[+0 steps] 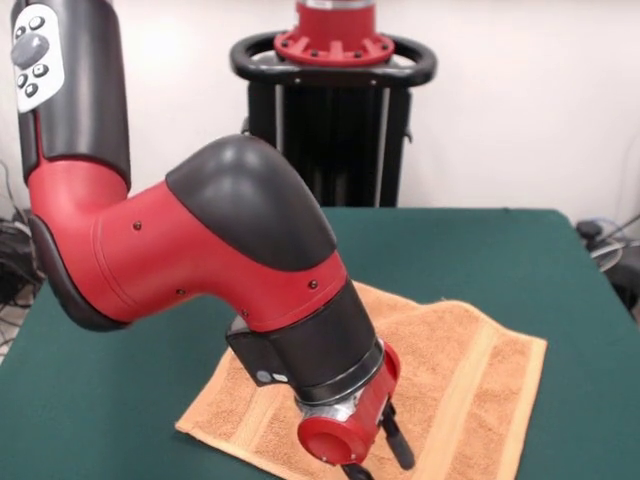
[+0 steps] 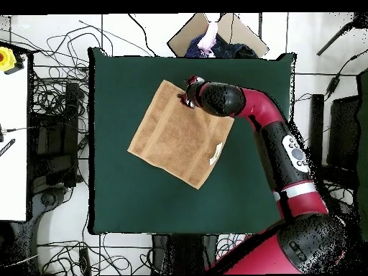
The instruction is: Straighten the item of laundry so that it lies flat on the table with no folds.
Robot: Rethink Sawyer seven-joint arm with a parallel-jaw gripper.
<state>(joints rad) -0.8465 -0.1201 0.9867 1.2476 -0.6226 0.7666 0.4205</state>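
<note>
1 towel (image 2: pixel 180 133) lies on the green table (image 2: pixel 122 194); cables (image 2: pixel 54 100) surround it; jaws' (image 1: pixel 375 455) state unclear.

Even, bright room light is seen across both views, apparently from overhead. Soft sheen is caught on the arm (image 1: pixel 230 240) along its black elbow shell. A faint shadow is cast beneath it onto the towel (image 1: pixel 470 380). The table (image 1: pixel 520 260) is rendered matte, without glare. Mild softness is noted throughout the front view.
</note>
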